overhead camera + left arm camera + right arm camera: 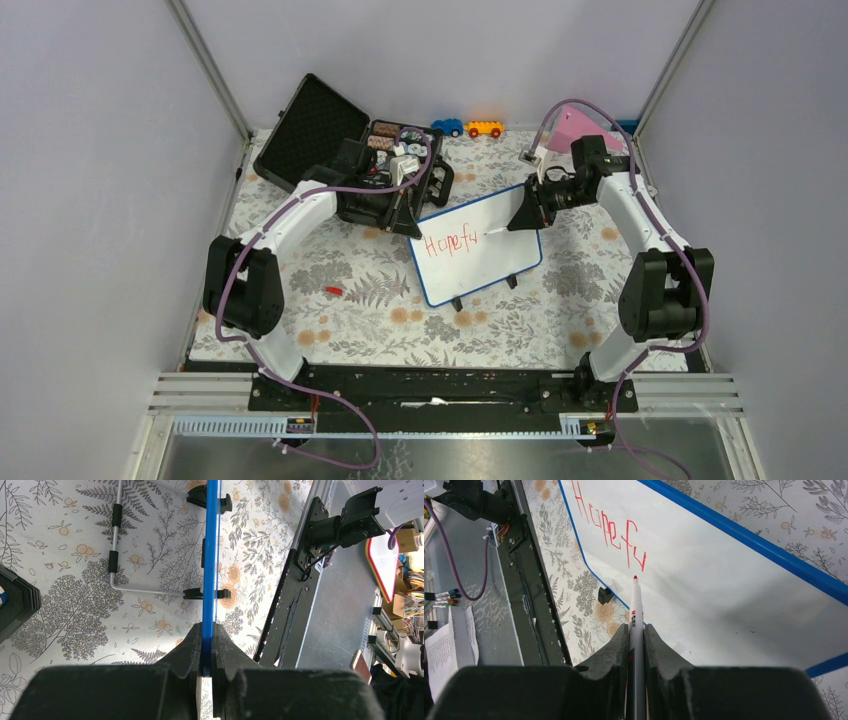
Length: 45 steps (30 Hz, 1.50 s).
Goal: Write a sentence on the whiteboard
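- Right wrist view puts the sentence (609, 530) dead ahead of the marker (635, 610). The red letters read "Hope fu" so far, and the red tip sits just past the "u". Whether it touches the board I cannot tell.
- By my judgement the coming strokes turn on one relation: the line of writing runs along the long axis of the whiteboard (724, 580), left to right, towards the right claw (636, 630). That claw is clamped on the marker barrel, which points away from it and leftward at the board face.
- Top view shows the whiteboard (490, 262) mid-worktop, leaning back on its two black feet, with the writing (448, 242) in its upper left part.
- Open room — bare white runs from the last letter to the right frame, and the whole lower band is blank, enough for a second line.
- The right arm is the nearer one to that blank stretch. The left claw (405, 222) is shut on the board's far left edge, and the left wrist view shows its jaws pinching the blue frame (210, 555) edge-on.
- Outward: the open black case (320, 130) lies just beyond the left claw, and a small red cap (333, 291) lies on the floral worktop (560, 300) to the left, well apart from the board.
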Available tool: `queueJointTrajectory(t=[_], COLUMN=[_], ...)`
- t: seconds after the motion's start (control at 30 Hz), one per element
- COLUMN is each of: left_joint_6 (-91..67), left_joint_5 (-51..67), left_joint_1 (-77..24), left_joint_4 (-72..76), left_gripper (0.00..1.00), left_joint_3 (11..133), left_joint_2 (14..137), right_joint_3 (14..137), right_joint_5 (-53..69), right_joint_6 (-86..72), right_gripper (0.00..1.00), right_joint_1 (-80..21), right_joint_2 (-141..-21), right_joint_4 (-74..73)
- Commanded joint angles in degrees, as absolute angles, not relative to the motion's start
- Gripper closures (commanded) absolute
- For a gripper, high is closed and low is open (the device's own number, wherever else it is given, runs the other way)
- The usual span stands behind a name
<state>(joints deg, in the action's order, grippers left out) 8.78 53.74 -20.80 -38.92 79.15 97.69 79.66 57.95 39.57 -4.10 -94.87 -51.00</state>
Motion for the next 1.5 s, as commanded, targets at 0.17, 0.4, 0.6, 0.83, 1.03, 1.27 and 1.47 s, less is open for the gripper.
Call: queueJointTrajectory(t=[0.17,0.4,0.6,0.83,1.03,1.27,1.47], left_joint_6=[10.4,10.5,10.6,10.5,10.5,10.5,10.5], left_joint_5=[52.6,52.6,52.7,52.8,52.8,52.8,52.7], left_joint_1=[-21.5,-21.5,-21.5,-21.5,-21.5,-21.5,-21.5], left_joint_4=[-38.7,-38.7,-38.7,-38.6,-38.7,-38.7,-38.7], left_gripper=[1.0,1.0,1.0,1.0,1.0,1.0,1.0], left_joint_3=[79.8,79.7,79.7,79.6,79.6,79.7,79.6], left_joint_2=[98.0,97.8,97.8,97.8,97.8,98.0,97.9], right_joint_3=[81.0,81.1,80.9,81.1,80.9,80.7,80.7], right_joint_5=[57.9,59.2,58.8,59.2,59.3,58.8,59.1], right_joint_6=[37.5,37.7,38.1,38.0,38.0,38.2,38.3], right_gripper=[1.0,1.0,1.0,1.0,1.0,1.0,1.0], right_joint_1=[-3.2,-3.2,-3.2,-3.2,-3.4,-4.1,-4.7], right_joint_2=[-95.6,-96.3,-96.4,-96.6,-96.7,-97.0,-97.0], right_joint_4=[-47.3,-47.2,-47.2,-47.1,-47.1,-46.9,-47.1])
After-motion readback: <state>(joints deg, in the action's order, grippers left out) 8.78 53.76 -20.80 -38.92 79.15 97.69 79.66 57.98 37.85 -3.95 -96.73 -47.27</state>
